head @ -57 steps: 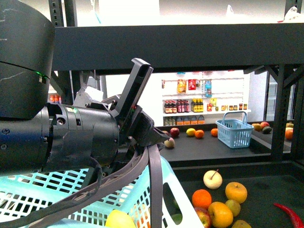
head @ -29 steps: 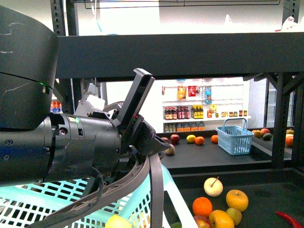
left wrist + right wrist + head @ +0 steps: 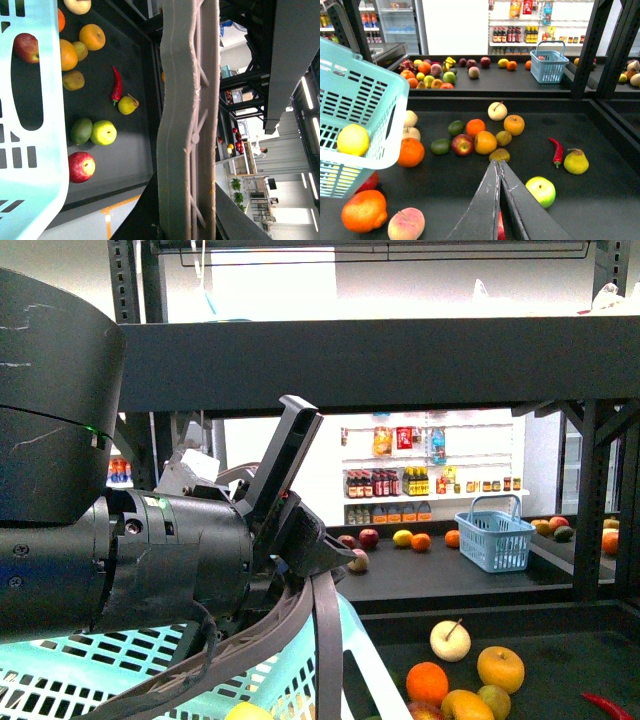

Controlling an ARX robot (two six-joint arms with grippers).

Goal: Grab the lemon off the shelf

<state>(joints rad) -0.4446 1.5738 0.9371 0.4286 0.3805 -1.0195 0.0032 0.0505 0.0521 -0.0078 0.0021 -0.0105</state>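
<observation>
The lemon [image 3: 353, 139] lies inside the light-blue basket [image 3: 365, 100], seen through its slotted wall; its yellow top also shows at the bottom of the front view [image 3: 250, 711]. My left gripper [image 3: 322, 562] is shut on the basket's grey handle [image 3: 187, 125] and holds the basket [image 3: 60, 675] over the left of the black shelf's lower deck [image 3: 610, 165]. An upper deck [image 3: 400, 355] spans overhead. My right gripper [image 3: 498, 163] is shut and empty, low over the deck among the loose fruit.
Loose fruit lies on the deck: oranges [image 3: 411, 152], a cream apple [image 3: 497, 111], a red chilli [image 3: 557, 151], a pear [image 3: 576, 162], a green apple [image 3: 540, 191] and a peach [image 3: 406, 225]. A small blue basket [image 3: 549, 65] stands on a farther rack.
In the front view the decks and fruit have slid downward, as if the view rose. My left arm still holds the basket, and both also sit lower in the picture.
</observation>
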